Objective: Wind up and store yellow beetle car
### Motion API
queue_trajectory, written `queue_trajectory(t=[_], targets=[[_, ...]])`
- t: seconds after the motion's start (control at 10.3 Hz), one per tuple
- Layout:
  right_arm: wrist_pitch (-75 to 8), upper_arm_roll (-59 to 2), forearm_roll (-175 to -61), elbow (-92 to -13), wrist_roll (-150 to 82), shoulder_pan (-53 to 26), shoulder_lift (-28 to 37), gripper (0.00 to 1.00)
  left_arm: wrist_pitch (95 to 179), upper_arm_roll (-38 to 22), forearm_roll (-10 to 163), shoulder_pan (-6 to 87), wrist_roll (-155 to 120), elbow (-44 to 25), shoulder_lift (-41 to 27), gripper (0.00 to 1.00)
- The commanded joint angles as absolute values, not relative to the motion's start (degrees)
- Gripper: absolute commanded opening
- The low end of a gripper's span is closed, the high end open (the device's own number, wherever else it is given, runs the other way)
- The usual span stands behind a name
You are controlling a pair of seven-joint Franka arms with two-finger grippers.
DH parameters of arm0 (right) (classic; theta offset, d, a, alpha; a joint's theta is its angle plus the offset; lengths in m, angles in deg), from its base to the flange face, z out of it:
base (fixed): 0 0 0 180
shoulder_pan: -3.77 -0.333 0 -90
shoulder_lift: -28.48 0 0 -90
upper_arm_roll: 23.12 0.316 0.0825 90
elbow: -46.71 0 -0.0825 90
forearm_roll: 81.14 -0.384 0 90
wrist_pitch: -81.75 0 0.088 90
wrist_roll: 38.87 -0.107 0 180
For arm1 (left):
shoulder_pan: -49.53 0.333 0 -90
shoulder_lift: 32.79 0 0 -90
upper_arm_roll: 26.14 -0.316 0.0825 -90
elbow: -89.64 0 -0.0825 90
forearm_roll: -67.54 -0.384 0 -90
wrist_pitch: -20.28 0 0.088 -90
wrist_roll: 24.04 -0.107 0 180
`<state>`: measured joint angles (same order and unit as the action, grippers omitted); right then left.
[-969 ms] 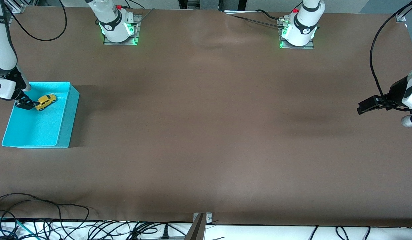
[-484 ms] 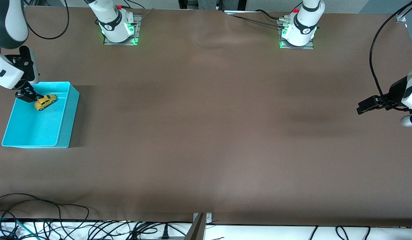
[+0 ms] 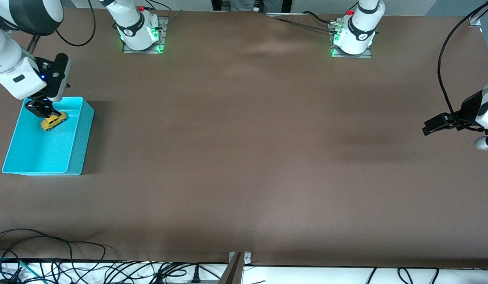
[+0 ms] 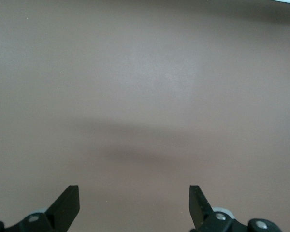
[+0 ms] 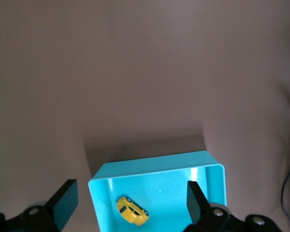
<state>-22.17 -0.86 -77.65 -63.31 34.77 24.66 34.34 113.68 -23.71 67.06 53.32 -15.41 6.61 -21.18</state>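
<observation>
Now yellow beetle car (image 3: 53,121) in teal bin (image 3: 76,138); right end effector (image 3: 42,110) wide, prob. above it; left end effector (image 3: 427,129) wide, waiting.

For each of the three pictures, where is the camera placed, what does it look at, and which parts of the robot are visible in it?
Front view: high across the table, facing both bases; shows both arms, the right gripper over the teal bin, the left gripper waiting over bare table.
Left wrist view: on the left wrist, looking at bare table; only its own open jaws show.
Right wrist view: on the right wrist, looking down into the bin; its own open jaws show.
Shared: front and right wrist views both show the yellow beetle car lying free in the bin.
</observation>
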Motion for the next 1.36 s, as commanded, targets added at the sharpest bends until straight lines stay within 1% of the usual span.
queue_trajectory(t=[0.0, 0.1, 0.19, 0.29, 0.39, 0.58, 0.68, 0.87, 0.97, 1.16, 1.26], targets=[[-21.7, -6.4, -82.6, -62.0, 13.8, 19.4, 34.0, 1.00, 113.4, -23.9, 66.6, 53.0, -15.8, 7.0, -21.4, 1.00], [-21.4, -8.0, -83.5, -61.4, 11.1, 18.1, 33.9, 1.00, 113.4, -23.9, 66.6, 53.0, -15.8, 7.0, -21.4, 1.00], [-21.4, -11.7, -83.5, -60.5, 5.3, 14.4, 33.5, 1.00, 113.4, -23.9, 66.6, 53.0, -15.8, 7.0, -21.4, 1.00], [-21.7, -13.7, -83.5, -59.9, -3.8, 12.1, 33.2, 1.00, 113.4, -23.9, 66.6, 53.0, -15.8, 7.0, -21.4, 1.00], [-21.6, -14.2, -83.5, -59.6, -12.5, 11.5, 33.2, 1.00, 113.4, -23.9, 66.6, 53.0, -15.8, 7.0, -21.4, 1.00], [-21.1, -19.0, -83.5, -57.0, -22.0, 6.3, 32.9, 1.00, 113.4, -23.9, 66.6, 53.0, -15.8, 7.0, -21.4, 1.00], [-20.6, -19.3, -83.3, -55.2, -23.5, 5.4, 32.5, 1.00, 113.4, -23.9, 66.6, 53.0, -15.9, 7.0, -21.4, 1.00], [-14.6, -19.4, -83.0, -47.1, -26.7, 5.3, 28.5, 1.00, 113.4, -23.8, 66.6, 53.0, -15.9, 7.0, -21.4, 1.00], [-12.8, -19.4, -82.7, -44.4, -28.7, 5.1, 27.4, 1.00, 113.4, -23.9, 66.6, 53.0, -15.9, 7.0, -21.4, 1.00], [-12.4, -19.3, -81.3, -44.3, -32.1, 4.7, 27.7, 1.00, 113.4, -23.8, 66.6, 53.0, -15.9, 7.0, -21.4, 1.00], [-10.3, -19.1, -81.3, -44.3, -36.5, 4.6, 28.0, 1.00, 113.4, -23.9, 66.6, 52.7, -15.8, 7.0, -21.4, 1.00]])
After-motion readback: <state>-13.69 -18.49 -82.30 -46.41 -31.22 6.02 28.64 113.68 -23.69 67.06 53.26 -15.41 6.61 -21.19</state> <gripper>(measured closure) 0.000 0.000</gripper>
